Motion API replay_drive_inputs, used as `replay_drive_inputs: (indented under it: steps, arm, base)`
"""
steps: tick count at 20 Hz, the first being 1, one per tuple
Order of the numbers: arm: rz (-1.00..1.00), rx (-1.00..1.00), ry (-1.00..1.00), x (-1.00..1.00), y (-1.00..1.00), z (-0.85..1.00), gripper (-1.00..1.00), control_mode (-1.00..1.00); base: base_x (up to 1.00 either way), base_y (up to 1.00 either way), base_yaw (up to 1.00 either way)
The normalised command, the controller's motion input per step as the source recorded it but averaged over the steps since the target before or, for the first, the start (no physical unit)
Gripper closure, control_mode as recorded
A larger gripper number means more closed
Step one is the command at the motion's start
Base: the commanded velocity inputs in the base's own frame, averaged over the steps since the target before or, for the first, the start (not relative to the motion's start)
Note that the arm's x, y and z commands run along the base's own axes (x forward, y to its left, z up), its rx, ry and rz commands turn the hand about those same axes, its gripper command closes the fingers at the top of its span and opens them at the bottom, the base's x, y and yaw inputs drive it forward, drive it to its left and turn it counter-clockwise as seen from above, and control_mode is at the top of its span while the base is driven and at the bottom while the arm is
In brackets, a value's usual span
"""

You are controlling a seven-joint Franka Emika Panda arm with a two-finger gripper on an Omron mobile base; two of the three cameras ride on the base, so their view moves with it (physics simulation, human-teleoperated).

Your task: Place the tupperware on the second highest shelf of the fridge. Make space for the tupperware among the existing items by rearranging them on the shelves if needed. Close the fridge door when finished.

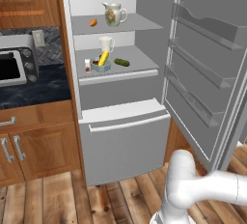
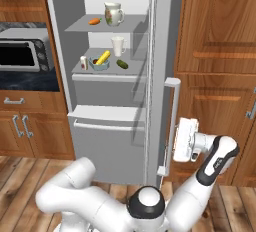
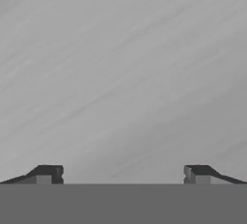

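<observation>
The fridge (image 1: 120, 136) stands with the fridge door (image 1: 207, 73) swung wide to the right. The tupperware (image 1: 101, 65), a pale blue tub with a yellow item in it, sits on the second highest shelf (image 1: 140, 63) between a small white bottle (image 1: 87, 65) and a green cucumber (image 1: 121, 62), with a mug (image 1: 106, 44) behind it. A floral jug (image 1: 114, 14) and an orange vegetable (image 1: 93, 22) rest on the shelf above. My gripper (image 2: 176, 141) is open, low at the door's outer face beside its bar handle (image 2: 170, 126); in the hand view the gripper (image 3: 123, 172) holds nothing and faces brushed grey metal.
A toaster oven (image 1: 14, 66) sits on the dark counter (image 1: 43, 90) left of the fridge, above wooden cabinets (image 1: 34, 150). Tall wooden cabinets (image 2: 220, 66) stand right of the door. The fridge's lower drawer (image 1: 125, 141) is shut. The floor (image 1: 58, 199) is wood.
</observation>
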Motion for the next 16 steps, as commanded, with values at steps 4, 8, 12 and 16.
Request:
replay_drive_inputs:
  steps: [4,8,12,16]
  arm:
    - [0.15,0.07,-0.23,-0.04,0.60,-0.09,-1.00,-1.00]
    - [0.13,0.07,-0.25,-0.05,0.61,-0.09,-1.00,-1.00]
    - [0.08,0.08,-0.27,0.00,0.62,-0.02,-1.00,-1.00]
    - [0.02,0.10,-0.33,0.00,0.56,0.00,-1.00,-1.00]
  base:
    - [0.00,0.00,0.00]
    - [0.00,0.00,0.00]
    - [0.00,0.00,0.00]
    - [0.00,0.00,0.00]
